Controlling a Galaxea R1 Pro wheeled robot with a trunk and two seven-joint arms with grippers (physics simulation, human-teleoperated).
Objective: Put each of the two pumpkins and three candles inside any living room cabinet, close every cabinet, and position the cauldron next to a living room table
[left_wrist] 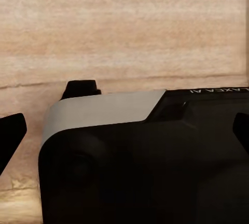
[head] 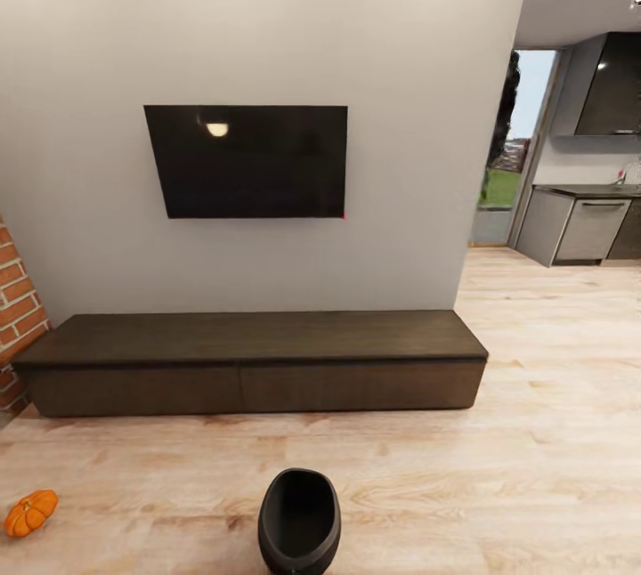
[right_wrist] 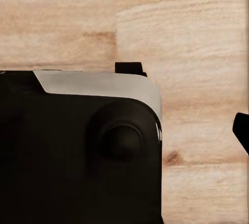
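The long, low dark brown cabinet [head: 254, 361] stands against the grey wall under a black TV, with its drawer fronts flush and shut. One orange pumpkin [head: 30, 513] lies on the wooden floor to the cabinet's near left. The black hollow cauldron [head: 300, 522] sits on the floor in front of the cabinet's middle, close to me. In the left wrist view my left gripper [left_wrist: 124, 130] is open, its dark fingertips [left_wrist: 10, 135] far apart over my own dark base and the floor. My right gripper [right_wrist: 124, 130] hangs the same way, open with nothing in it, one fingertip [right_wrist: 241, 130] showing.
A red brick wall [head: 18, 308] meets the cabinet's left end. To the right the floor [head: 552, 397] runs open toward a kitchen with grey counters [head: 583, 223] and a glass door. Bare floor lies between me and the cabinet.
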